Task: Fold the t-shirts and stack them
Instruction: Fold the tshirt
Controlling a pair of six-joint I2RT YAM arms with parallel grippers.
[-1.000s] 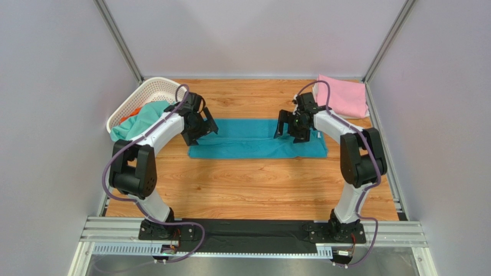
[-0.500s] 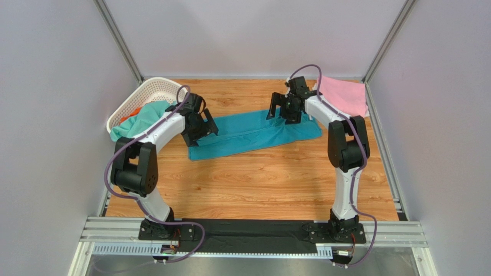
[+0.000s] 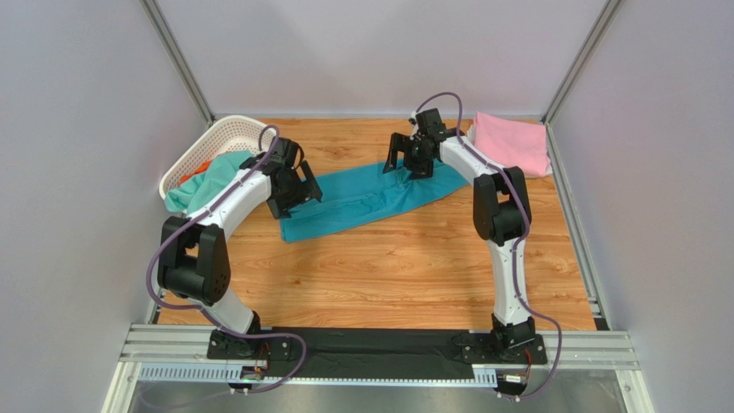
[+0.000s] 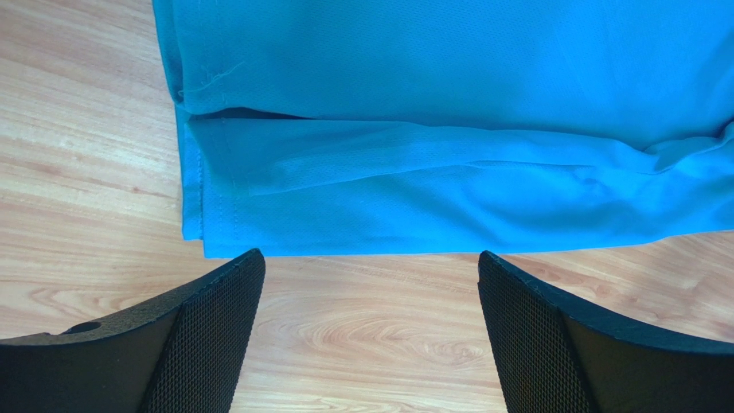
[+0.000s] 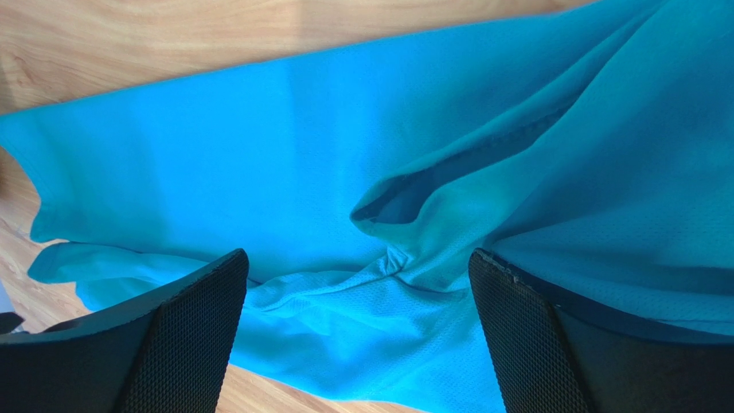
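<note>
Change: the right gripper (image 3: 407, 158) has moved farther away and slightly left, and the teal-blue t-shirt (image 3: 370, 198) now lies slanted and bunched beneath it.
Meaning: the strip probably needs straightening before its next fold.
Jaws: both wide, holding nothing; the left gripper (image 3: 293, 191) hovers over the shirt's left hem.
Room: bare table (image 3: 388, 267) nearside; lattice basket (image 3: 222, 134) left, pink t-shirt (image 3: 513, 144) far-right.

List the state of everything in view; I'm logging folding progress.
teal-blue t-shirt: folded into a long strip, askew on the table, right end rumpled.
pink t-shirt: folded, flat, far right corner.
basket: upright, far left corner.
mint-green t-shirt: unfolded, draped over the basket.
orange t-shirt: bunched in the basket, mostly hidden.
left gripper: open, empty, at the strip's left end.
right gripper: open, over the rumpled end.
</note>
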